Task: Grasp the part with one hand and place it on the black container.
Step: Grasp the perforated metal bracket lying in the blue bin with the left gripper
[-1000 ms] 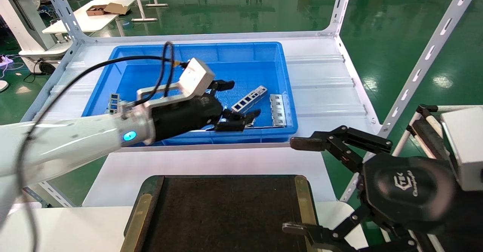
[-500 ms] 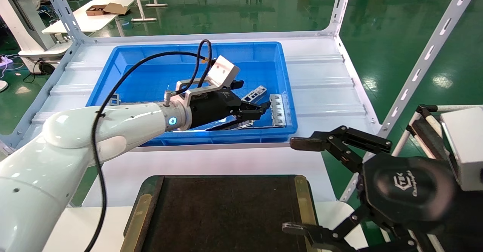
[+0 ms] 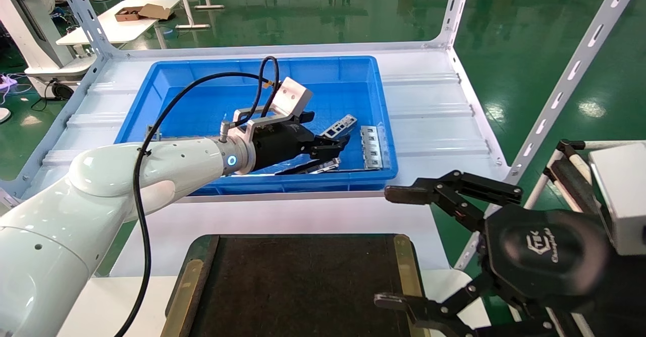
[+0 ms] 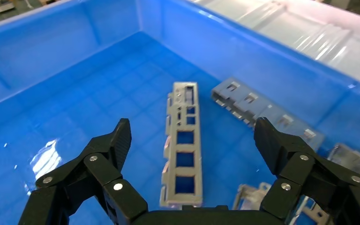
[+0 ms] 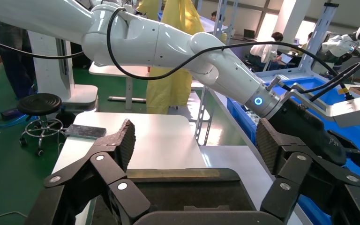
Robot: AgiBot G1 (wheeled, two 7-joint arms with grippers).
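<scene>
The part (image 3: 340,125), a slim silvery-grey strip with rectangular cutouts, lies flat on the floor of the blue bin (image 3: 202,82). My left gripper (image 3: 330,147) is inside the bin, open and empty, low over the part's near end. In the left wrist view the part (image 4: 183,145) lies lengthwise between the spread fingers (image 4: 120,140) of the left gripper (image 4: 193,138), untouched. The black container (image 3: 298,281) sits on the white table in front of the bin. My right gripper (image 3: 393,248) hangs open and empty beside the container's right edge; in the right wrist view the gripper (image 5: 194,140) is above the container (image 5: 178,187).
A wider grey slotted plate (image 3: 372,147) lies right of the part, also in the left wrist view (image 4: 262,110). More grey pieces lie at the bin's front (image 3: 323,165) and left side (image 3: 151,134). White shelf uprights (image 3: 565,90) stand at the right.
My left arm has swung right and deeper into the bin, bringing the open gripper over the part. The right arm has barely moved.
</scene>
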